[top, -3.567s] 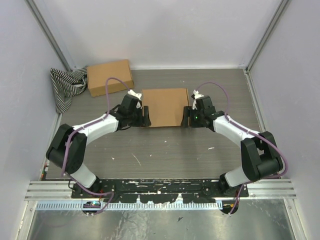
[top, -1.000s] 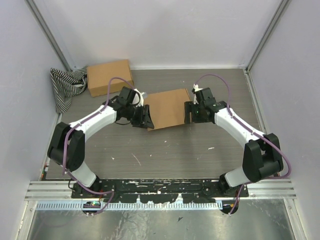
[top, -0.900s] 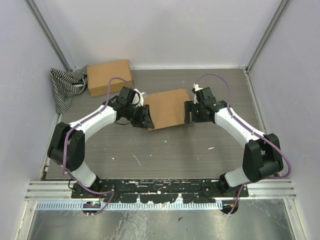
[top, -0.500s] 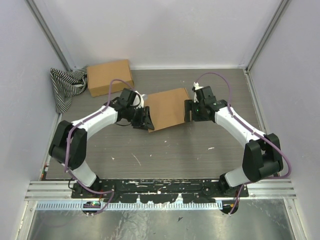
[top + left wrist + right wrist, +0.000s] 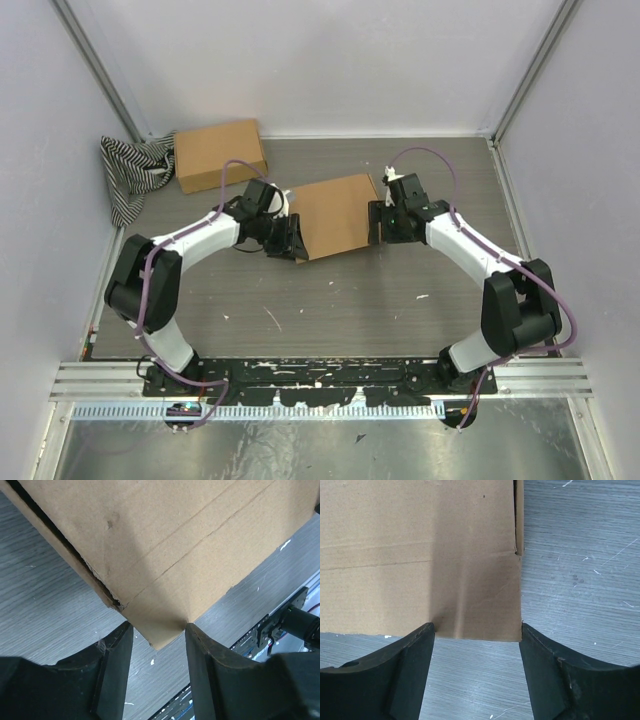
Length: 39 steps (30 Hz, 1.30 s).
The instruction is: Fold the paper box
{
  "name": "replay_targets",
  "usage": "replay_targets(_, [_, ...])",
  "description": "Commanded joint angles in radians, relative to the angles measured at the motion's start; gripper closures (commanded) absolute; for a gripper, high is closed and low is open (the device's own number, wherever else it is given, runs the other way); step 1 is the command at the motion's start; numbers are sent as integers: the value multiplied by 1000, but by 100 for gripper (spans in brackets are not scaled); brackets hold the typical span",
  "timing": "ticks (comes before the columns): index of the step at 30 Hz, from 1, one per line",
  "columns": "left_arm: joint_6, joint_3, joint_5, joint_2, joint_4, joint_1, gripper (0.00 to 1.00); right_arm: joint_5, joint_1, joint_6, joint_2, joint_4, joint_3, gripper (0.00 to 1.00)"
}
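Note:
The paper box point(image 5: 335, 215) lies closed and flat on the table's middle, turned slightly askew. My left gripper point(image 5: 293, 240) is open at its near-left corner. In the left wrist view the box corner point(image 5: 165, 545) pokes between the two fingers of the left gripper point(image 5: 157, 628), and one finger touches its edge. My right gripper point(image 5: 377, 222) is open at the box's right side. In the right wrist view the box edge point(image 5: 420, 555) sits just at the tips of the right gripper point(image 5: 476, 630), with the box's corner by one finger.
A second brown cardboard box point(image 5: 220, 153) sits at the back left, beside a black-and-white striped cloth point(image 5: 130, 175) against the left wall. Walls close the table at the back and on both sides.
The paper box has turned a little counter-clockwise since the earliest frame. My left gripper has shifted to its near-left corner. My right gripper has edged slightly back.

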<state>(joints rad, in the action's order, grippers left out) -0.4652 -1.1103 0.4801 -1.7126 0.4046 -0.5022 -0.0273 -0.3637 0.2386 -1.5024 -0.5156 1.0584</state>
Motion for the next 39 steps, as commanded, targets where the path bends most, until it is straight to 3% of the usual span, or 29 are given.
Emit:
replay_targets(1, [4, -8, -39, -14, -41, -5, 48, 3, -11, 1, -7, 75, -13, 28])
replay_targets(13, [32, -28, -170, -39, -29, -4, 49, 74, -10, 19, -61, 198, -82, 32])
replay_targets(21, [18, -6, -157, -58, -113, -6, 52, 19, -10, 29, -45, 317, -140, 38])
replay_targets(39, [12, -42, -85, 30, -8, -6, 53, -36, -9, 27, 24, 160, -46, 39])
